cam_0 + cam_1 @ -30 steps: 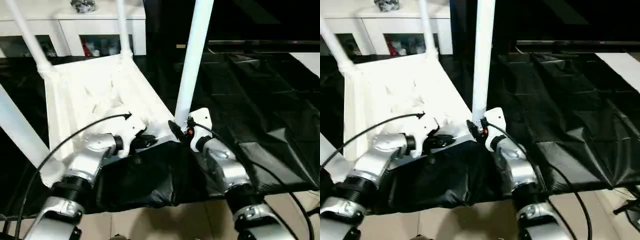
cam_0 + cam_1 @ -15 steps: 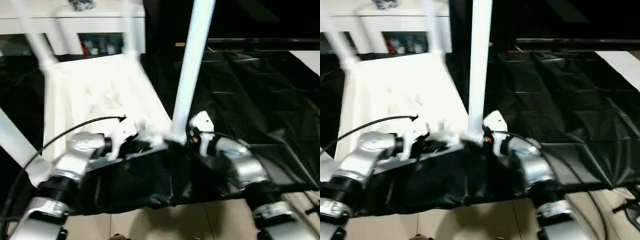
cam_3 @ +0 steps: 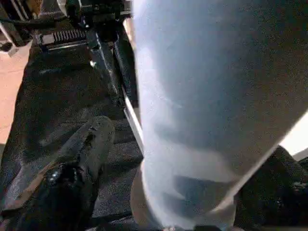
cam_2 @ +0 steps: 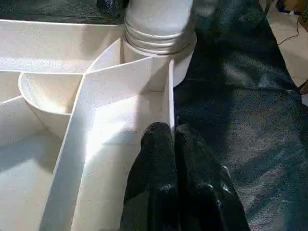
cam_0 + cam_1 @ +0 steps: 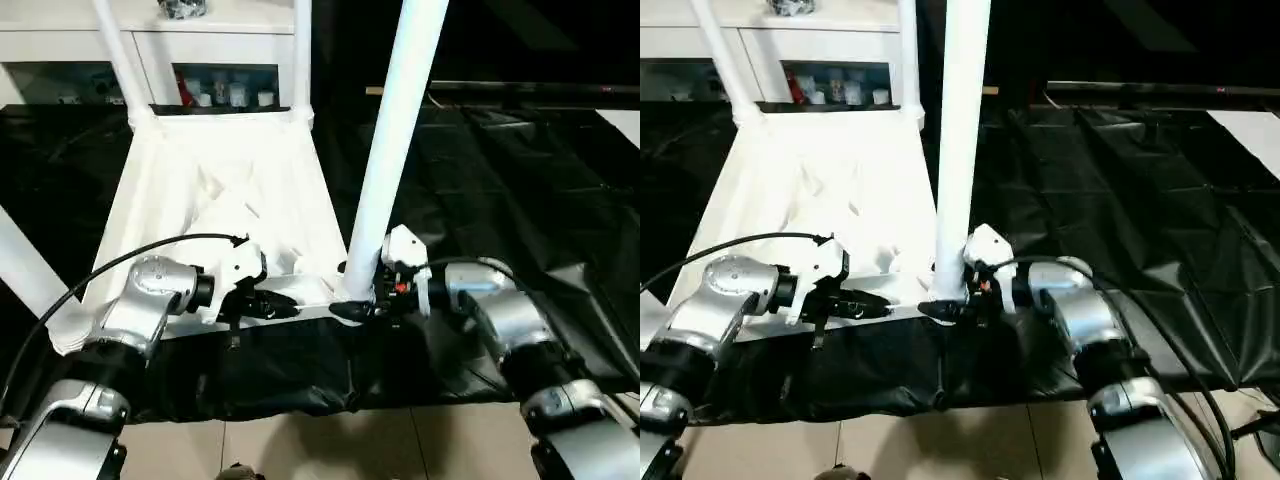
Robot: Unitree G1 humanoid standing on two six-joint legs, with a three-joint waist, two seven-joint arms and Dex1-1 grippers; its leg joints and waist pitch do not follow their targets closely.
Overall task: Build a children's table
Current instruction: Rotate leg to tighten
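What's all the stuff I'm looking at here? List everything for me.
tabletop: one, white, upside down on the black sheet, ribbed underside up
legs: four, white, standing up from the tabletop's corners
black sheet: one, spread under the work
cabinet: one, white, glass doors, behind the tabletop
floor: beige tiles, nearest edge
left gripper: one, black, shut on the tabletop's near rim
right gripper: one, black, its fingers either side of the near right leg's base
forearms: two, silver

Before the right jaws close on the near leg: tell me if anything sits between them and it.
Nothing visible does. The right gripper has its jaws open on either side of the near leg, just above its corner socket.
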